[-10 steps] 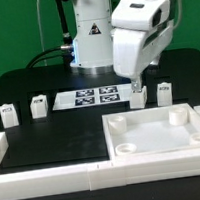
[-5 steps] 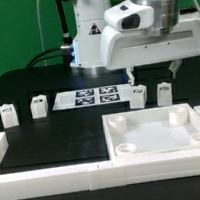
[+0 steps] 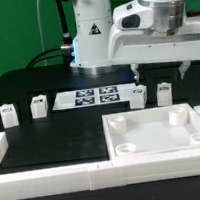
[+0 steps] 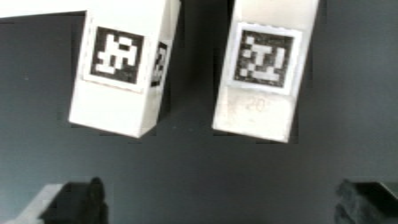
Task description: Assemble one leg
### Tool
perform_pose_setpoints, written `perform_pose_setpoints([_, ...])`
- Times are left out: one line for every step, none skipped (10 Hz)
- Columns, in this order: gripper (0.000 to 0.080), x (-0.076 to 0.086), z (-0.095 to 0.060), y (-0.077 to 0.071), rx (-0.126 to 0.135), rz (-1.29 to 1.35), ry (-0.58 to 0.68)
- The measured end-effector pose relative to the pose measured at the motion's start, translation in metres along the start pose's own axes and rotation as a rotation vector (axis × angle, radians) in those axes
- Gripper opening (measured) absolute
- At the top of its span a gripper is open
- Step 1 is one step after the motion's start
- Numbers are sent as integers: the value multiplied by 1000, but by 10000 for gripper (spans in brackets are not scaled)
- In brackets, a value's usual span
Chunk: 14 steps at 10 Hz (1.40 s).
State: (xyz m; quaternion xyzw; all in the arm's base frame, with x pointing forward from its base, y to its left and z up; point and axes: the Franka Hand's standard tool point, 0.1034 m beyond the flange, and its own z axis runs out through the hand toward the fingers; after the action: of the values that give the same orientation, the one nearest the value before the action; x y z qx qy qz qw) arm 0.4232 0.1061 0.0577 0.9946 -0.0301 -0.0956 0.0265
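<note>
Two white legs with black-and-white tags stand side by side on the black table at the exterior view's right, one leg [image 3: 138,97] [image 4: 128,68] beside the other leg [image 3: 165,93] [image 4: 267,68]. My gripper [image 3: 159,73] [image 4: 221,204] hovers above this pair, open and empty, its dark fingertips [image 4: 71,202] spread wide on either side. Two more legs [image 3: 7,116] [image 3: 36,105] stand at the exterior view's left. The large white square panel [image 3: 143,143] with round corner sockets lies in front of the right pair.
The marker board [image 3: 87,95] lies flat on the table between the two pairs of legs. A white rail [image 3: 57,177] runs along the table's front edge. The robot's base [image 3: 89,39] stands at the back.
The hand has turned and shifted toward the exterior view's right, so that both fingers now hang spread above the two right legs. The jaws stayed open. No part has moved.
</note>
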Motion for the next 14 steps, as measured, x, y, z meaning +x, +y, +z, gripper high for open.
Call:
perform_pose_setpoints([649, 1, 0, 0, 2, -2, 6])
perform_pose_setpoints([649, 1, 2, 2, 18, -18, -4])
perform_pose_setpoints([649, -10, 6, 3, 16, -2, -121])
perform_pose_setpoints([649, -14, 6, -5, 45, 26, -289])
perform_pose_setpoints([649, -8, 6, -15, 97, 59, -381])
perform_pose_setpoints([649, -10, 6, -20, 124, 96, -458])
perform_pose_setpoints([649, -16, 4, -23, 117, 97, -576])
perform_pose_setpoints([649, -15, 3, -25, 112, 82, -644])
perform_pose_setpoints([649, -13, 6, -25, 115, 79, -665])
perform_pose_setpoints([649, -12, 6, -25, 115, 78, -660])
perform_pose_setpoints([649, -12, 6, -25, 115, 78, -660])
perform_pose_setpoints([649, -13, 8, -25, 116, 74, -660])
perform_pose_setpoints([649, -12, 14, -24, 124, 59, -640])
perform_pose_setpoints([649, -17, 21, -22, 129, 42, -660])
